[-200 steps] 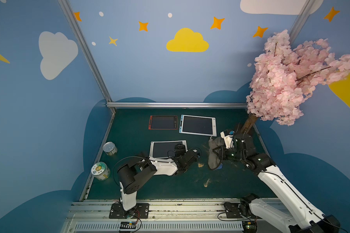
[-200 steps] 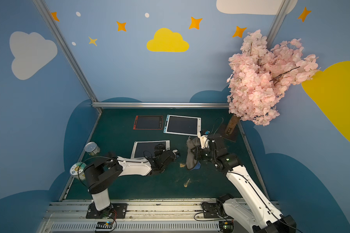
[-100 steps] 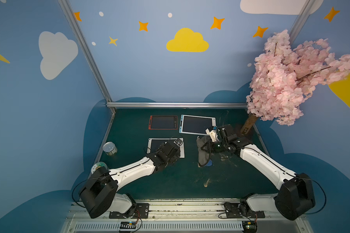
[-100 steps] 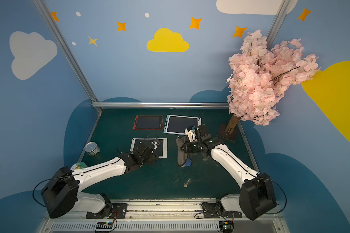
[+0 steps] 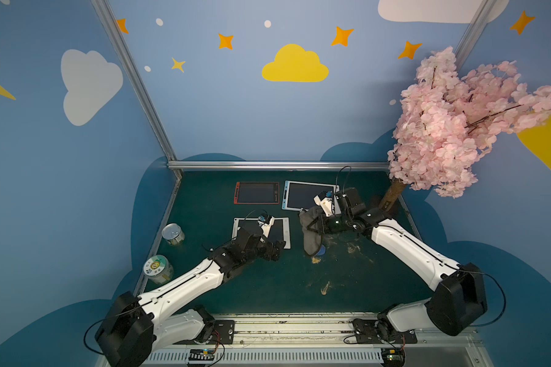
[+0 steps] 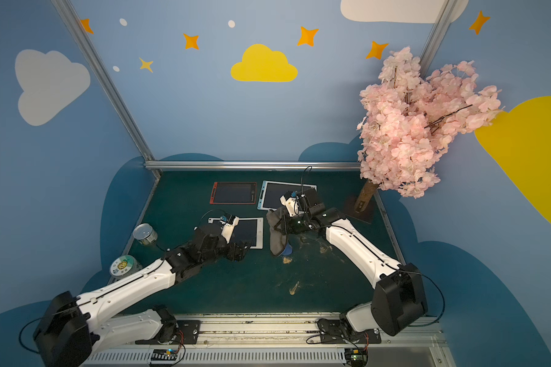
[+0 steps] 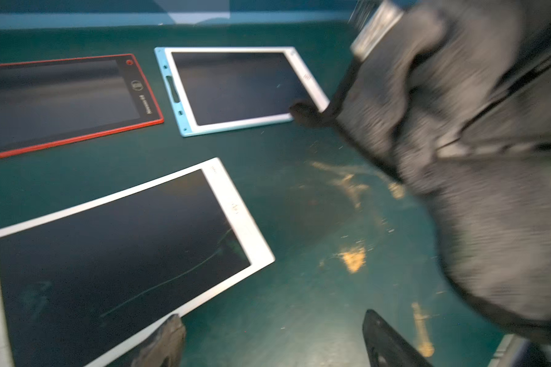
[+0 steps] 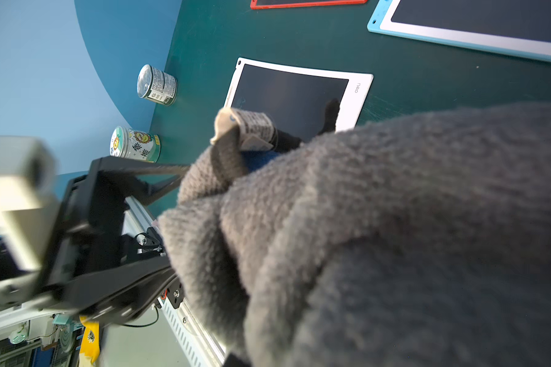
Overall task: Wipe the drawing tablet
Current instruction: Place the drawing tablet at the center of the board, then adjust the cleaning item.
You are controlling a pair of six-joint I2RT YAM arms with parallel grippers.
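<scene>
Your right gripper (image 5: 314,222) is clamped tight on a grey cloth (image 5: 310,236). The cloth hangs from it in a bunch just off the logo end of the white-framed drawing tablet (image 5: 280,230), and whether its lower end touches the green mat (image 5: 268,286) you cannot tell. A small blue thing (image 5: 321,252) peeks out beneath the cloth.

Your left gripper (image 5: 275,249) stands wide open with nothing between the jaws, at the near corner of that same tablet. In the left wrist view one fingertip (image 7: 166,336) overlaps the tablet's white edge, and faint lines show on its dark screen.

Beyond the tablet's far long edge lie a red-framed tablet (image 5: 256,193) and a blue-framed tablet (image 5: 303,195), side by side. Off its other short end stand two cans (image 5: 173,234). Orange smears (image 5: 325,287) mark the mat past the cloth.
</scene>
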